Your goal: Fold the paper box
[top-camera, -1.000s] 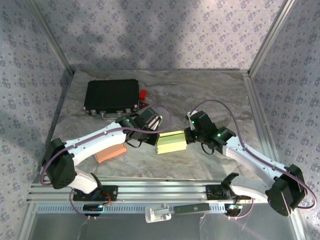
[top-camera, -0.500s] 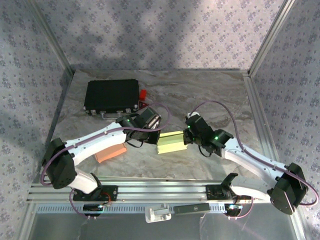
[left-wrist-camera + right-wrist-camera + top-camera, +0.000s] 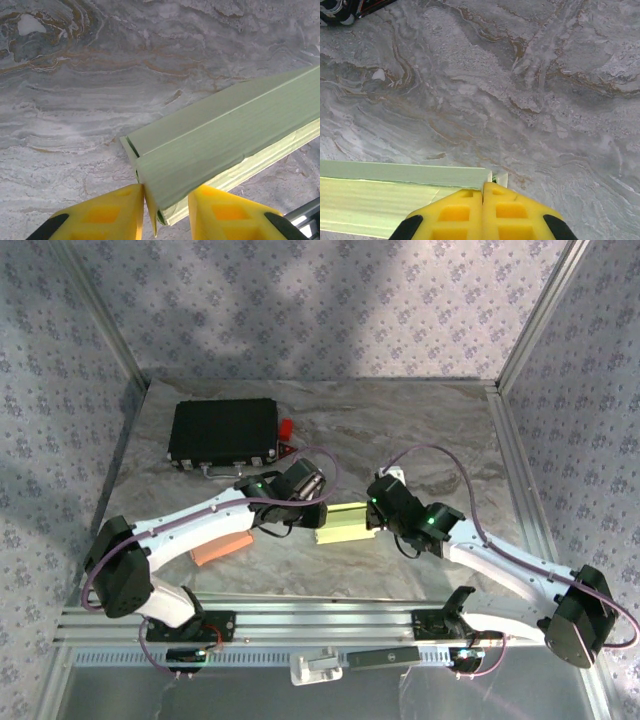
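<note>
The pale green paper box [image 3: 345, 522] is held up above the middle of the grey marbled surface [image 3: 420, 430], between the two arms. It is long and flattish, with creased panels and a loose flap at each end.

The left tool [image 3: 167, 189] has its yellow fingers [image 3: 115, 207] on either side of the box's [image 3: 225, 135] near corner, with a thin flap against the left one. I cannot tell whether they press it or merely bracket it. The right tool [image 3: 483, 186] has its fingers pressed together at the opposite end of the box [image 3: 395, 200]. Whether a sliver of flap is caught between them is unclear.

The box is probably very light and made of thin card. It should be stiff along its folds but easily dented across a panel, and likely to skate on the smooth surface. The doubled edges and end flaps look like the best holds. One end needs anchoring while the other is worked, with gentle pressure so the walls don't crush.
</note>
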`<act>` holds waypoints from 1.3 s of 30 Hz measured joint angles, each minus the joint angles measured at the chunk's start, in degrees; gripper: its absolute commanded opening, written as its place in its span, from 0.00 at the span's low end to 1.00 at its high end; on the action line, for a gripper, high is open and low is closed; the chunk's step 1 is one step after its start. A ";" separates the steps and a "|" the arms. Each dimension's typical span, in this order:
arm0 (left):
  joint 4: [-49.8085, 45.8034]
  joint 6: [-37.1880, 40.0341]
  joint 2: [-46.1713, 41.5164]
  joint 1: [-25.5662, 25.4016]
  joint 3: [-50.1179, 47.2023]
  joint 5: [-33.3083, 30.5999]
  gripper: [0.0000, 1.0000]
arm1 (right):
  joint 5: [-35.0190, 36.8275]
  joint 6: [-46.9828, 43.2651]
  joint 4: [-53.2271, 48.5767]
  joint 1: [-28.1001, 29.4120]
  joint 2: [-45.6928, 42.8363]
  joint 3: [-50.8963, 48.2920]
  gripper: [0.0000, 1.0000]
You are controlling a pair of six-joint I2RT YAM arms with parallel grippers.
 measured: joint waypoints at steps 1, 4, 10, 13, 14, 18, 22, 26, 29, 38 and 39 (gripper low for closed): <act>0.04 0.00 0.00 0.00 -0.02 -0.28 0.27 | 0.11 0.37 0.02 0.07 0.00 0.00 0.00; 0.17 0.02 0.00 0.00 -0.15 -1.18 0.25 | 0.15 1.11 0.02 0.11 0.00 0.00 0.00; 0.15 0.09 0.00 0.00 -0.15 -1.55 0.16 | 0.79 2.19 -0.04 0.13 0.02 0.00 0.00; 0.17 0.09 0.00 0.00 -0.15 -1.75 0.21 | 1.20 2.49 -0.04 0.13 0.15 0.00 0.00; 0.17 0.04 0.00 -0.04 -0.15 -1.92 0.22 | 1.25 2.56 -0.04 0.13 0.22 0.00 0.00; 0.13 0.02 -0.09 -0.42 -0.15 -2.89 0.23 | 1.64 2.93 -0.04 0.22 0.39 0.00 0.00; 0.13 0.09 -0.11 -0.48 -0.17 -3.28 0.17 | 1.81 3.34 -0.04 0.35 0.68 0.00 0.00; 0.15 0.00 -0.11 -0.85 -0.17 -3.48 0.15 | 2.10 3.76 -0.09 0.57 1.20 0.02 0.00; 0.17 -0.02 -0.11 -1.14 -0.35 -3.65 0.13 | 2.80 3.82 -0.26 0.92 1.60 0.02 0.00; 0.55 -0.02 -0.11 -1.18 -1.29 -4.31 0.08 | 3.30 4.04 -0.87 1.62 1.64 0.46 0.00; 0.66 -0.04 -0.11 -1.18 -1.31 -4.31 0.08 | 3.37 4.11 -0.92 1.64 1.66 0.46 0.00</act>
